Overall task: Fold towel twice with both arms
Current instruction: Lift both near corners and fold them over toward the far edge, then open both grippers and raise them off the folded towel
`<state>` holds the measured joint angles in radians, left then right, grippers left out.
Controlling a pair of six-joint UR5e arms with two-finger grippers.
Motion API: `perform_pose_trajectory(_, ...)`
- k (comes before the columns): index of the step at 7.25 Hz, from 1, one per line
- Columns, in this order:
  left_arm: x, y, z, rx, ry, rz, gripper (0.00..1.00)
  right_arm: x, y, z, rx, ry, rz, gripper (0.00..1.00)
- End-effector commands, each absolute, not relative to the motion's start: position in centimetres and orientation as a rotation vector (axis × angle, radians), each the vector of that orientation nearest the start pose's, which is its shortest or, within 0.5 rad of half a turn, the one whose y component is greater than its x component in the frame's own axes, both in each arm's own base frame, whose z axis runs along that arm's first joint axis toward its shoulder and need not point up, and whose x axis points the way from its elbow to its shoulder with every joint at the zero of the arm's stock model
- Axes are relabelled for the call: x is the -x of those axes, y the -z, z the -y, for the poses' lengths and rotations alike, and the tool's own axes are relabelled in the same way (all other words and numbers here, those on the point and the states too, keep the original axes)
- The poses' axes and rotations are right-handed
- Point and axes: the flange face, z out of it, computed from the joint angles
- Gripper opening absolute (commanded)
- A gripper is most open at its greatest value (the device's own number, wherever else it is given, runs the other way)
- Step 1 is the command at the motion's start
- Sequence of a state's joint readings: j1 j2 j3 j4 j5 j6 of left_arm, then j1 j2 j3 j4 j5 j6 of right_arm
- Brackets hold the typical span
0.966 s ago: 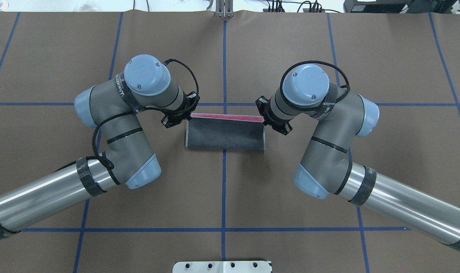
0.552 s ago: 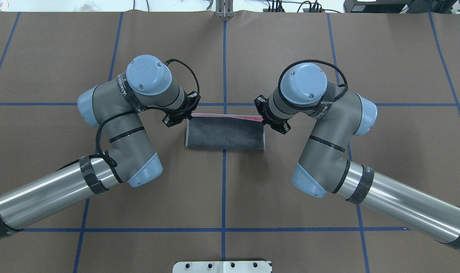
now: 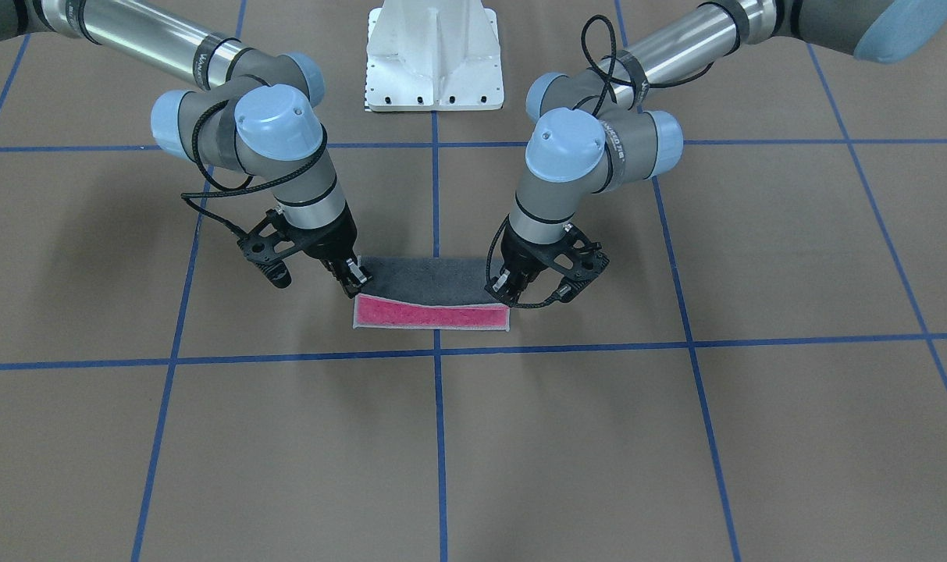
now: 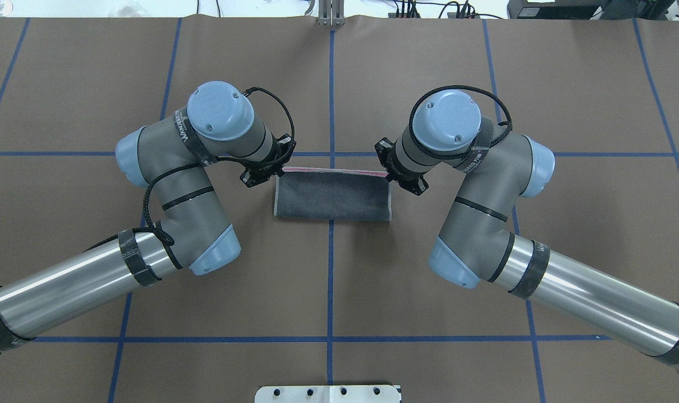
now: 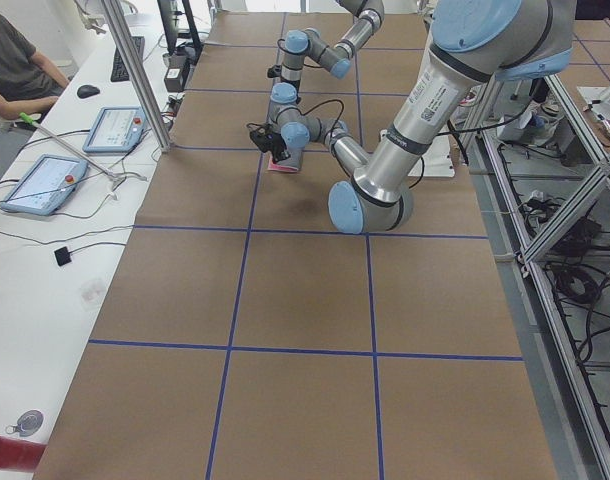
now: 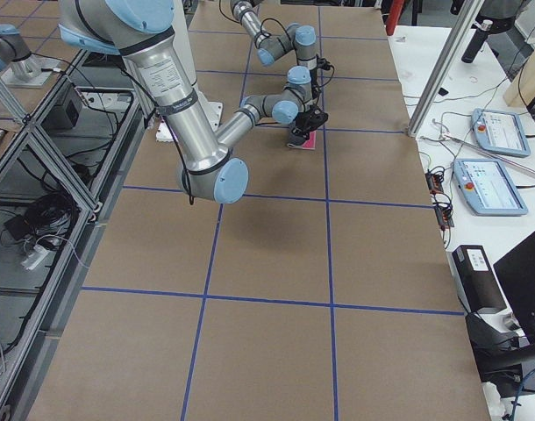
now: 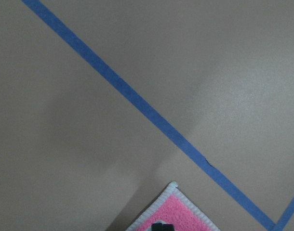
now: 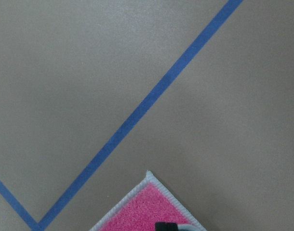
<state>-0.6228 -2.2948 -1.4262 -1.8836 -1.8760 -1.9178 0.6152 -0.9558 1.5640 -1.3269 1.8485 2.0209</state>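
Observation:
The towel [image 4: 332,198] lies at the table's middle, folded over with its dark grey face up. A narrow pink strip [image 3: 430,314] of the lower layer shows along the far edge. My left gripper [image 4: 279,169] is shut on the folded layer's left corner; it also shows in the front view [image 3: 506,290]. My right gripper [image 4: 388,173] is shut on the right corner and shows in the front view [image 3: 354,281]. The held edge hangs slightly above the pink strip. Each wrist view shows a pink corner with a light border [image 7: 171,211] [image 8: 147,204].
The white pedestal base [image 3: 434,55] stands on the robot's side of the towel. Blue tape lines [image 4: 331,101] grid the brown table. A seated person [image 5: 15,60] and tablets [image 5: 113,125] are on a side desk beyond the table's far edge.
Both grippers have carried the held towel edge farther from the robot. The visible pink strip has narrowed to a thin line in the overhead view.

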Motion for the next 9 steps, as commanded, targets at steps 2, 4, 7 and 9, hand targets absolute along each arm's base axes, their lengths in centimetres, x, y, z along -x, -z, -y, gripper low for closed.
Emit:
perform_pose_trajectory(2, -54.6, -24.8, 51.9, 0.164, 0.761, -0.94, 0.5, 51.2, -27.3, 50.0, 0.191, -0.879, 0.895, 0.69)
perform_pose_trajectory(4, -54.7, -25.0, 52.0, 0.164, 0.76, -0.939, 1.0, 51.4, -26.9, 50.6, 0.184, -0.878, 0.896, 1.0)
perform_pose_trajectory(7, -53.7, -24.4, 52.7, 0.149, 0.763, -0.979, 1.0, 50.8, -26.5, 51.3, 0.173, -0.874, 0.904, 1.0)
perform_pose_trajectory(9, -53.8, -23.9, 52.2, 0.159, 0.767, -0.991, 1.0, 50.6, -26.3, 51.1, 0.173, -0.87, 0.913, 1.0)
